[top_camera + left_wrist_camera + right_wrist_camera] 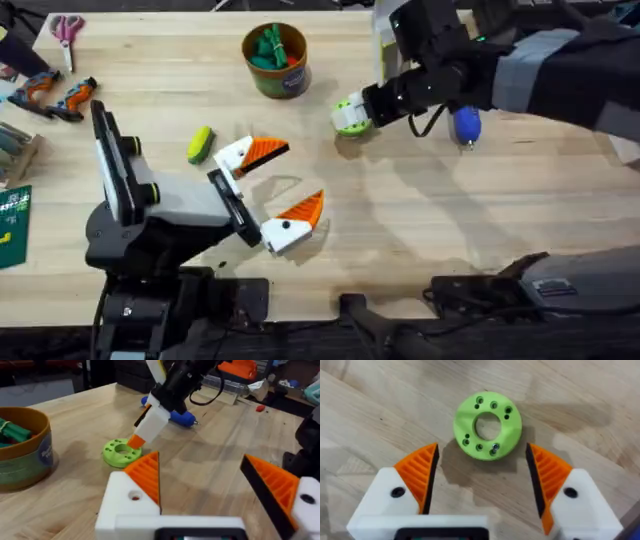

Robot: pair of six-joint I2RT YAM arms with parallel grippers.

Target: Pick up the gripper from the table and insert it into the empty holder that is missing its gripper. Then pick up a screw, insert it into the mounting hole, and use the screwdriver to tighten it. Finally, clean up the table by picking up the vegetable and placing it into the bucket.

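Observation:
My right gripper [482,475] hangs open right above a lime-green ring [487,425] whose holes hold small screws [494,449]. Overhead, the right gripper [350,118] is at the table's far middle, with the blue screwdriver [465,125] lying just to its right. My left gripper [285,183] is open over the table's middle with nothing between its fingers. Both of its white holders [127,505] carry orange wedges. A loose gripper piece is out of view. The yellow-green vegetable [200,143] lies left of the left gripper. The bucket [275,58] stands at the back.
Scissors [67,30] and orange-handled tools [55,95] lie at the far left. A green card [12,225] sits at the left edge. Bare wood spreads across the table's right half.

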